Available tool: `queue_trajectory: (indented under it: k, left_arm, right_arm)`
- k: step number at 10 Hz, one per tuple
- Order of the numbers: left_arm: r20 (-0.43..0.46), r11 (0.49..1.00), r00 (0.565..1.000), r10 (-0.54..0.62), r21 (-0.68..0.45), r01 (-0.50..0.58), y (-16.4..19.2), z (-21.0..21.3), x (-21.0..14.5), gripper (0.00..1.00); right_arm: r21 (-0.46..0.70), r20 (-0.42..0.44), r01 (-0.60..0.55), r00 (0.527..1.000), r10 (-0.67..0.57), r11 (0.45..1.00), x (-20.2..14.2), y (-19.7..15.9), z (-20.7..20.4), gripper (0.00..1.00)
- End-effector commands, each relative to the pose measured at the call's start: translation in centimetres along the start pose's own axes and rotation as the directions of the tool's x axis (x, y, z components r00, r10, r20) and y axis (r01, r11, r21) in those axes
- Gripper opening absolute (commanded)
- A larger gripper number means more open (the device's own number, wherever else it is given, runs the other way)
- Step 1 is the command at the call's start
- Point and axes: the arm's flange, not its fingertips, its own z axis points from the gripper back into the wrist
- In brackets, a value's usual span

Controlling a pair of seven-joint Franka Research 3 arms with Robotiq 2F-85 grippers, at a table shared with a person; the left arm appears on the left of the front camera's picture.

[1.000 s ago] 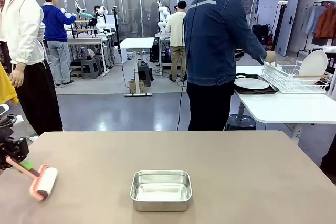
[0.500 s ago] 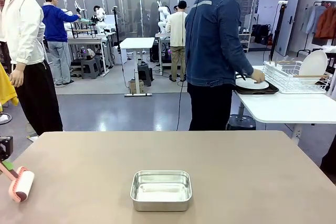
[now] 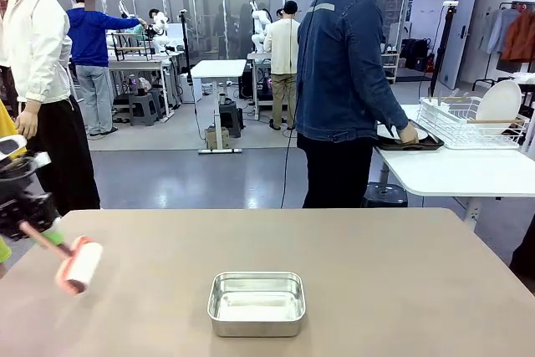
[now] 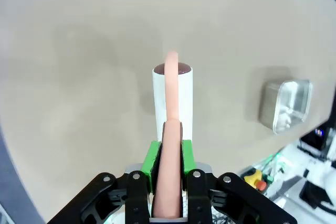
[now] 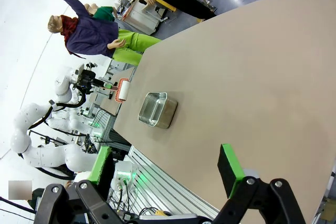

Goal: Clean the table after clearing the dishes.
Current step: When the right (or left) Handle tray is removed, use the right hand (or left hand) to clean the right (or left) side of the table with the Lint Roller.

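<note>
My left gripper [image 3: 35, 230] [image 4: 169, 157] is shut on the pink handle of a lint roller [image 3: 79, 264] [image 4: 172, 94]. Its white roll hangs low over the left end of the beige table [image 3: 401, 273] [image 4: 79, 77] [image 5: 252, 77]. My right gripper [image 5: 164, 155] stands open high above the table with nothing between its green-padded fingers. Of the dishes, one white plate on a dark tray [image 3: 401, 134] lies on the white side table under the person's hand [image 3: 409, 135]. Another plate [image 3: 500, 102] stands in the wire rack [image 3: 460, 121].
A small rectangular steel pan [image 3: 256, 303] [image 4: 287, 106] [image 5: 156, 109] sits near the front middle of the table. The person in a denim jacket [image 3: 343, 73] stands beyond the far edge, turned to the white side table [image 3: 460, 175]. Other people stand farther back.
The roller swept left toward the table's edge, then came back right and rose a little. The person's hand went from the rack to the plate on the tray.
</note>
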Motion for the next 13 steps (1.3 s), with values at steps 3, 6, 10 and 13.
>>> queue_trajectory:
  k: [3,6,10,13]
  left_arm:
    - [-0.131,0.954,0.949,-0.285,-0.135,0.268,-9.2,-2.6,3.3,0.22]
    - [-0.244,0.867,0.836,-0.492,-0.052,0.495,-17.7,-3.0,4.5,0.22]
    - [-0.211,0.889,0.864,-0.457,-0.095,0.447,-17.8,-4.0,3.3,0.22]
    - [-0.211,0.889,0.864,-0.457,-0.095,0.447,-17.8,-4.0,3.3,0.22]
  right_arm:
    - [0.011,-0.001,-0.013,1.000,0.013,1.000,-0.2,0.1,0.1,1.00]
    - [0.011,-0.001,-0.013,1.000,0.013,1.000,-0.2,0.1,0.1,1.00]
    - [0.011,-0.001,-0.013,1.000,0.013,1.000,-0.2,0.1,0.1,1.00]
    - [0.011,-0.001,-0.013,1.000,0.013,1.000,-0.2,0.1,0.1,1.00]
